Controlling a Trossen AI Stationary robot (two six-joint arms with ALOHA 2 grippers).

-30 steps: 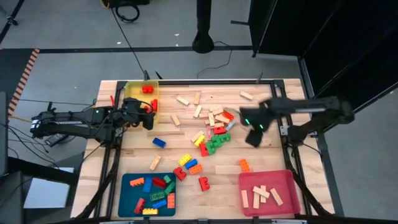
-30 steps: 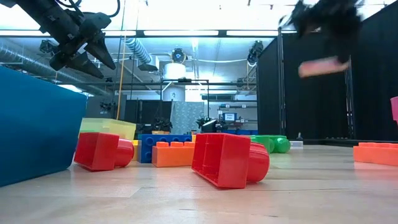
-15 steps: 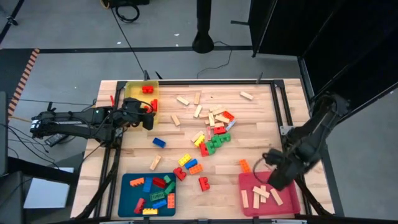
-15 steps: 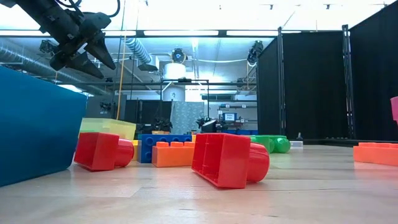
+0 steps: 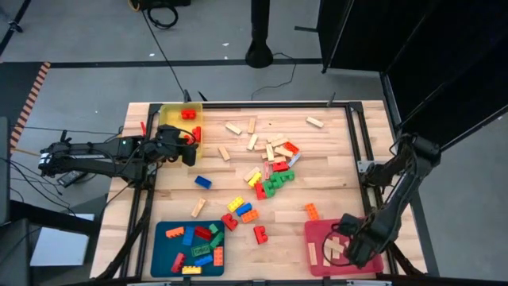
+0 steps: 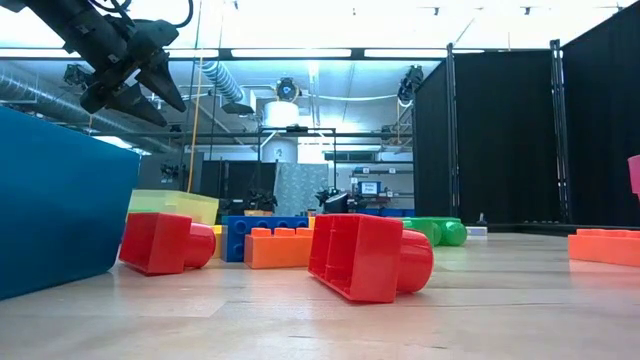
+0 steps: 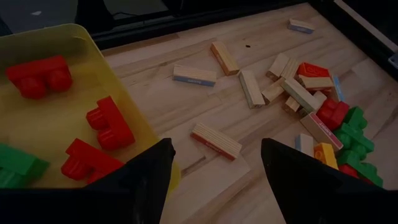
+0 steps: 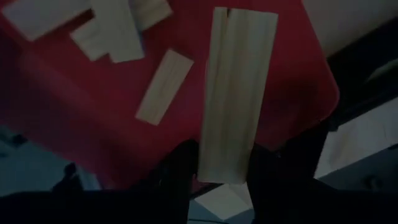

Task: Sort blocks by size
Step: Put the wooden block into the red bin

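Your right gripper (image 8: 217,177) hung over the pink tray (image 5: 317,230) at the table's near right corner, its fingers partly closed on one end of a pale wooden bar (image 8: 236,93), with the rest of the bar jutting out over the tray. Several more wooden bars (image 8: 165,93) already lay flat inside that tray. Your left gripper (image 7: 214,168) hovered at the edge of the yellow tray (image 7: 37,118), fingers spread wide and holding nothing; red bricks (image 7: 109,124) sat in that tray.

The remaining blocks (image 5: 270,171) lay scattered mid-table, studded bricks mixed with wooden bars, and more bricks sat in the blue tray (image 5: 159,230).

I judged the held bar to be light, stiff and smooth-faced, so gripped at one end it could pivot or slip; a hold across the narrow width near the middle would have been steadier. The plastic bricks looked hard and light too, probably slick on their flat sides, best pinched across opposite walls
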